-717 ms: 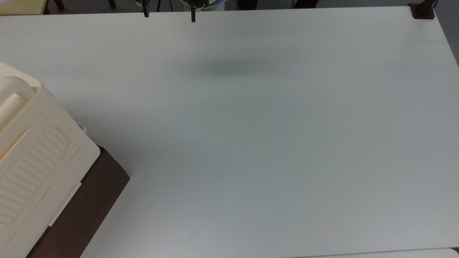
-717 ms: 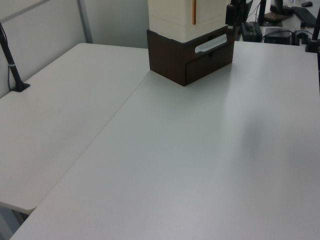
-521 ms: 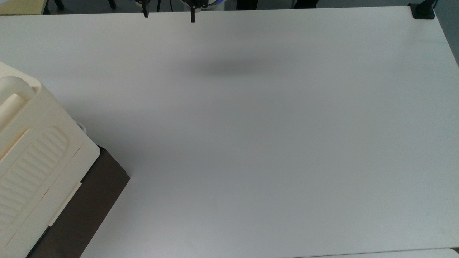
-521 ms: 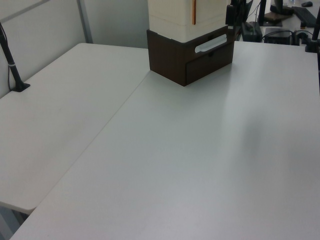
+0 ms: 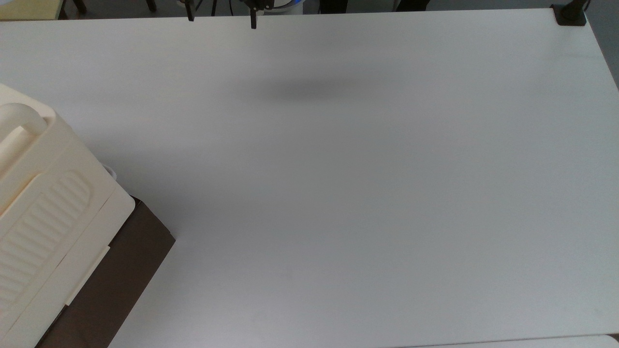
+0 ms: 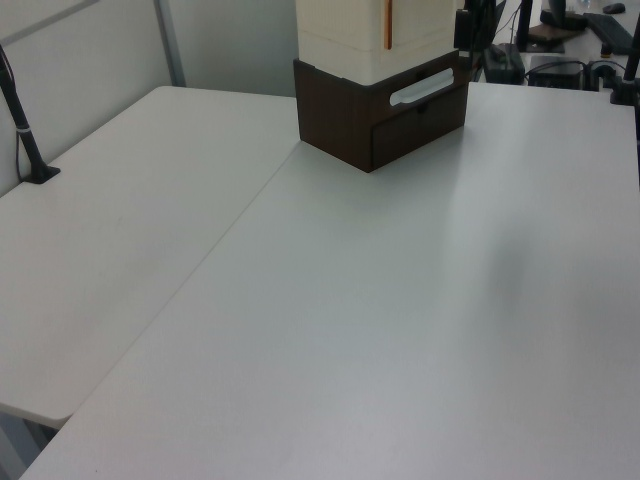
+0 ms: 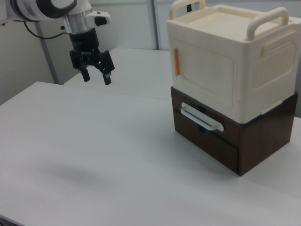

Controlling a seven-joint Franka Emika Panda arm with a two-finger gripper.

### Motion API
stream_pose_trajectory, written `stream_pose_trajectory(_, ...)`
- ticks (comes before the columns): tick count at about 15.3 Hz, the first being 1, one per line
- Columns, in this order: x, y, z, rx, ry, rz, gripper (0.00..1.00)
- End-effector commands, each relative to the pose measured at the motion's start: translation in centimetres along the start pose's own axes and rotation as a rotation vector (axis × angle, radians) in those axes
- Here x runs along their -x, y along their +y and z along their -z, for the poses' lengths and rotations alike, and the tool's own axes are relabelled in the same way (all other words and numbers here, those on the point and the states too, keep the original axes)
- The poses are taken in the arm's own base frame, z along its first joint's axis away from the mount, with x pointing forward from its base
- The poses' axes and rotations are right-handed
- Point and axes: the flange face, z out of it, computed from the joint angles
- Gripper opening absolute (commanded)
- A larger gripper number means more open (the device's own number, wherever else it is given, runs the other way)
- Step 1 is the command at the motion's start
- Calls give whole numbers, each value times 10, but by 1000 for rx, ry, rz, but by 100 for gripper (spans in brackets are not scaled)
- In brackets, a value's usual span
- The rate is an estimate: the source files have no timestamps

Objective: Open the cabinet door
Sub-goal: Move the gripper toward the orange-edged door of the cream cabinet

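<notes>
The cabinet [image 7: 230, 89] is a cream box with two bar handles on top, standing on a dark brown drawer base at the right view's right. Its cabinet door [image 7: 207, 77], the flat cream front panel with an orange strip at its left rim, lies shut flush with the box. My gripper [image 7: 96, 76] hangs open and empty in the air well to the right view's left of the cabinet, high above the table. In the top view the gripper [image 5: 221, 19] shows at the upper edge and the cabinet [image 5: 48, 217] at the lower left.
The white table [image 5: 362, 193] spreads wide between gripper and cabinet. A white drawer handle [image 7: 202, 117] sticks out of the brown base. A dark clamp [image 5: 569, 14] sits at the table's far corner, and a black post [image 6: 25, 125] stands at the left view's left.
The gripper's fingertips have shifted a little toward the top view's left and upper edge. The cabinet and its door have not moved.
</notes>
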Motion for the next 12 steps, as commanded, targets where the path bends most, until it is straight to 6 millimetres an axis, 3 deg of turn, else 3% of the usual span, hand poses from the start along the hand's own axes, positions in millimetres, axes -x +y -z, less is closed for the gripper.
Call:
stream_pose_trajectory(1,-14,16,13,-35,77,-56,100)
stream_pose_trajectory(5,-39,31,11,-28,148,-121,100)
stream_pose_trajectory(12,-82,92,11,1,454,-293,100)
